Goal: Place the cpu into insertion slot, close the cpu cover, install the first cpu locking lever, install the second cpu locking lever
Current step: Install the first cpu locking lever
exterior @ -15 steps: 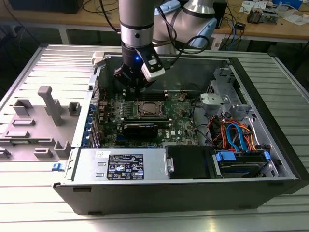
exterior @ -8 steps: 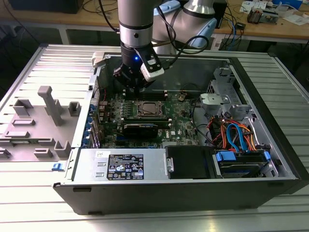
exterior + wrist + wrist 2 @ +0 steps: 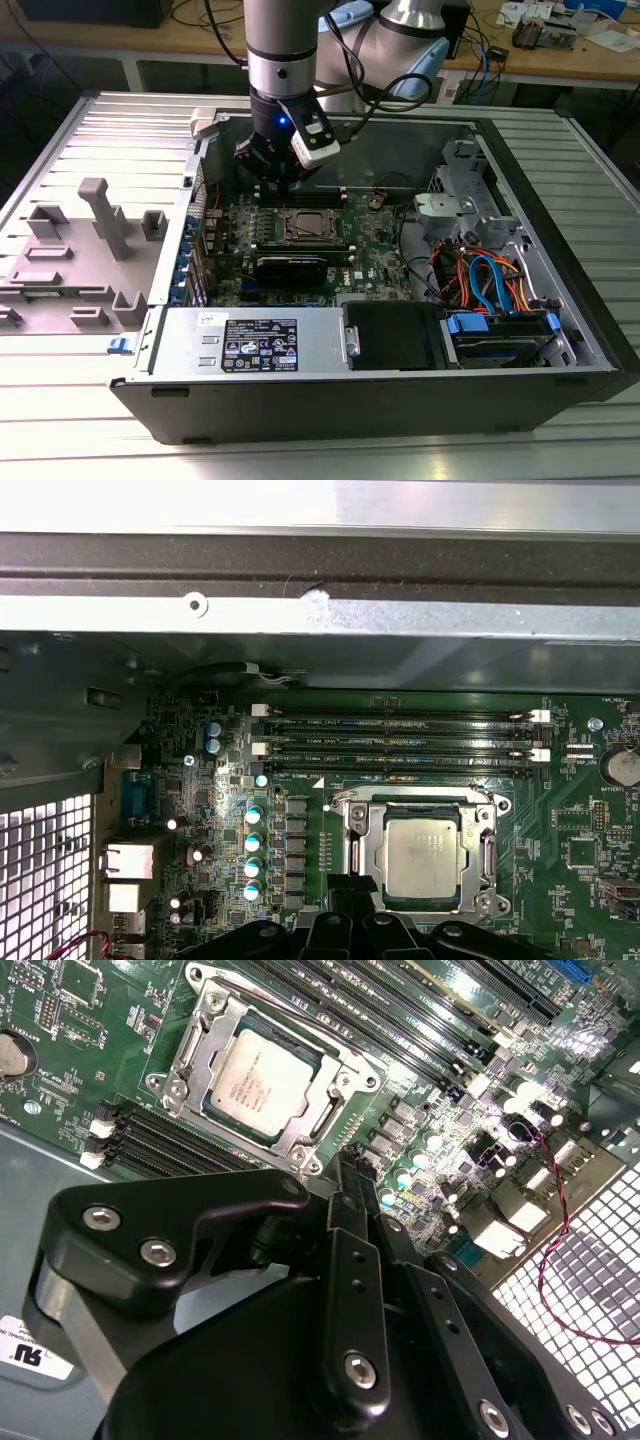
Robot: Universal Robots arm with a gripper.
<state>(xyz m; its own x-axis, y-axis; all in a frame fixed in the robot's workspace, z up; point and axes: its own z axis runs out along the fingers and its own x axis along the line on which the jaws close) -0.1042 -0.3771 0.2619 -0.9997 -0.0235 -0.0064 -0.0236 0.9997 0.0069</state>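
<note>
Gripper of mine, pressed together and empty, hangs beside the cpu, seated mid-frame in the exterior view in the insertion slot under the lowered cpu cover; whether it is locked I cannot tell.

Long black memory slots cross the green board, with a grey power supply nearby.

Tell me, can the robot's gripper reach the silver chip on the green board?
Probably yes. The gripper hangs close beside the cpu, with nothing standing between them, and the case is open above.
</note>
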